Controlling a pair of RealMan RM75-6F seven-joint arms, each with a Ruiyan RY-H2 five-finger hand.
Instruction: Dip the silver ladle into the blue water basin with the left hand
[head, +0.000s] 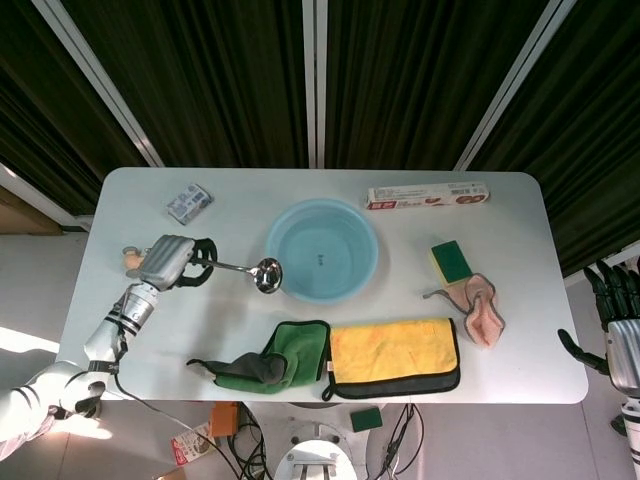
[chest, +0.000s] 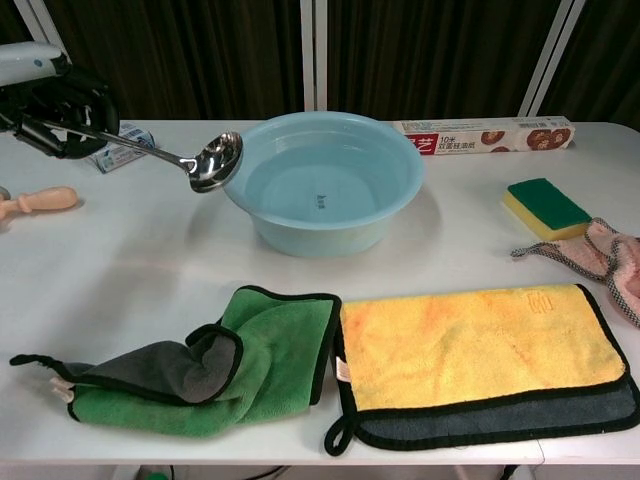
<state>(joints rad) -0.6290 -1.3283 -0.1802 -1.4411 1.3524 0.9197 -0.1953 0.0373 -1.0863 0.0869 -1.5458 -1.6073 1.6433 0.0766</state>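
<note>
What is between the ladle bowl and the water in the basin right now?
Nothing visible except the basin's own near-left rim. The left robot hand holds the ladle raised beside the basin, its bowl just outside that rim, so it must clear the rim before going down into the water.

The white table (head: 120, 330) carries a blue water basin (head: 322, 250) at its middle. Behind the basin to the right lies a long foil box (head: 427, 196); behind it to the left, a small blue packet (head: 189, 202). Left of the basin rests a wooden-handled tool (chest: 38, 201). Right of it sit a green-and-yellow sponge (head: 452, 262) and a pink cloth (head: 480, 310). In front lie a green cloth (head: 268, 362) and a yellow cloth (head: 394, 354).
</note>
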